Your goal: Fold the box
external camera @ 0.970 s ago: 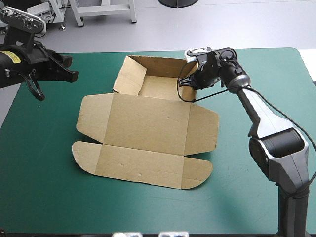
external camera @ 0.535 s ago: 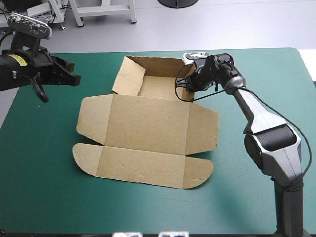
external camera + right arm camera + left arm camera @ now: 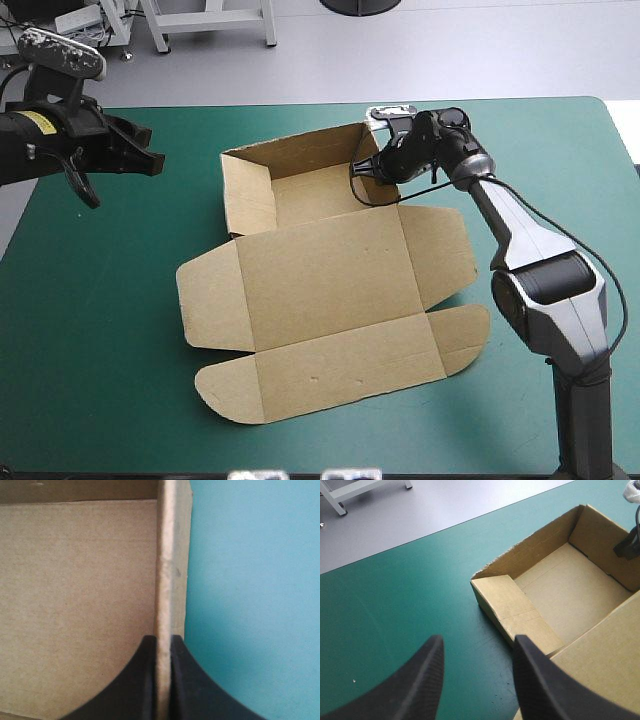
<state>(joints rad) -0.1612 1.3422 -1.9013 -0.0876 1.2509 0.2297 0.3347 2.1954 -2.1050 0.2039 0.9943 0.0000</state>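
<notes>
The brown box (image 3: 330,290) lies on the teal-green cover as an open tray with raised walls at the far end and its lid with flaps spread flat toward the near edge. My right gripper (image 3: 368,168) is shut on the tray's right-hand wall; in the right wrist view the wall's edge (image 3: 167,580) runs straight up from between the black fingers (image 3: 142,680). My left gripper (image 3: 148,162) hovers open above the cover, left of the tray. Its view shows the fingers (image 3: 415,685) apart, with the tray's left wall (image 3: 515,610) just ahead of them.
Bare teal-green cover (image 3: 100,330) lies to the left of the box and along the near edge. The table's far edge (image 3: 200,106) runs just behind the tray. More cover shows on the right side past the arm (image 3: 590,180).
The right gripper has dragged the box, turning it so the tray swung left and the lid's flaps swung toward the right. The left gripper barely moved.
</notes>
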